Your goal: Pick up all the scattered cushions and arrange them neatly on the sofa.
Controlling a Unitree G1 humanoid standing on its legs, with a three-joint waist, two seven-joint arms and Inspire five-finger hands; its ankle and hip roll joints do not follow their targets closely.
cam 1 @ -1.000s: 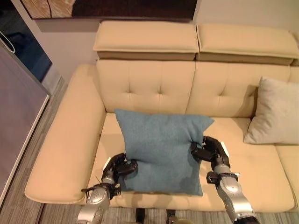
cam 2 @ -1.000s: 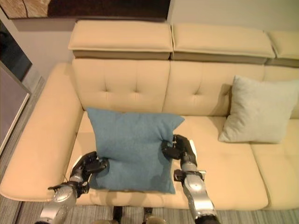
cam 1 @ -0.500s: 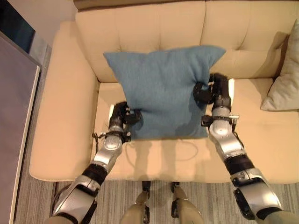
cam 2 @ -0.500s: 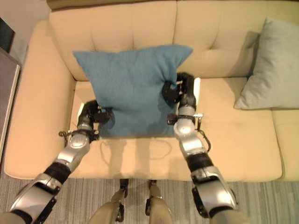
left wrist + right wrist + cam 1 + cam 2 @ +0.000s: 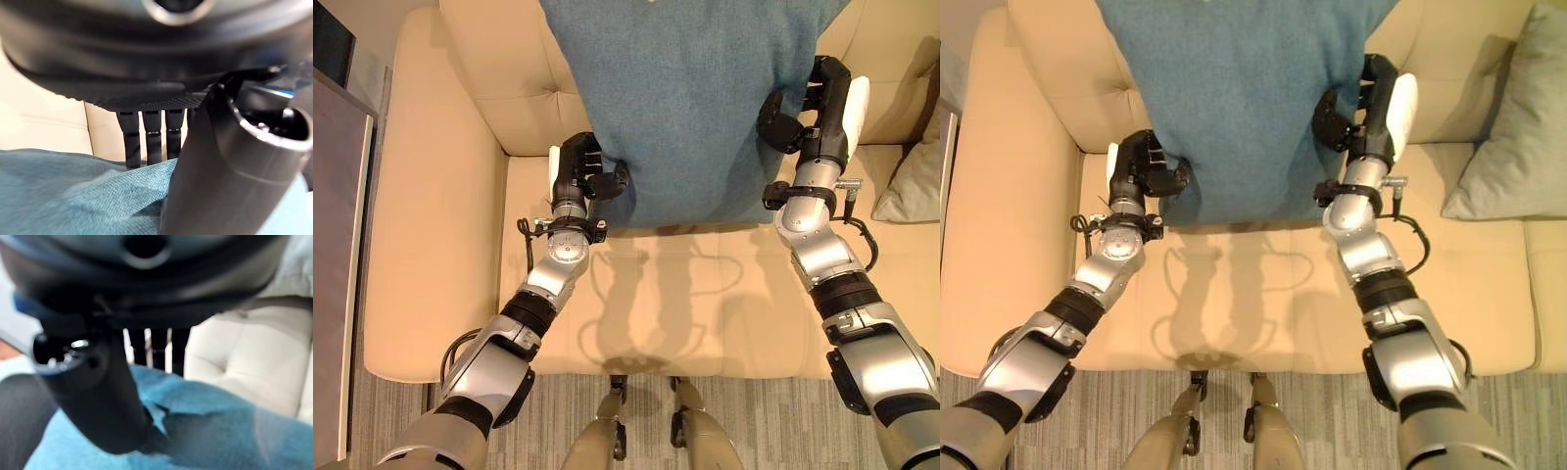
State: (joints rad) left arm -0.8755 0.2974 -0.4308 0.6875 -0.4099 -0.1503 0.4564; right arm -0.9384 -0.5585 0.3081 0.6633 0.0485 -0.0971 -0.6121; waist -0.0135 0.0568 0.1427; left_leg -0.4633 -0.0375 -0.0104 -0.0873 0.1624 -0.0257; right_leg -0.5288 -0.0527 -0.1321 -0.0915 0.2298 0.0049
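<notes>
A: How far along is it?

B: Partway, I'd judge. The blue cushion (image 5: 690, 98) is up against the sofa (image 5: 440, 196) backrest over the left seat, but both hands grip it, so it isn't set down. A pale cushion (image 5: 1513, 117) leans at the backrest on the right, well apart from the blue one; that one looks placed.

A: What's left?

B: Letting the blue one settle upright and releasing it. Whether other cushions lie elsewhere, I can't tell.

A: And the hands?

B: The left hand (image 5: 582, 176) pinches the cushion's lower left corner, thumb on the near face, fingers (image 5: 146, 137) behind the cloth. The right hand (image 5: 808, 113) clamps the right edge higher up, thumb pressed into the fabric, fingers (image 5: 156, 347) curled round the back. Both arms reach far forward over the seat, the right one reaching farther than the left.
</notes>
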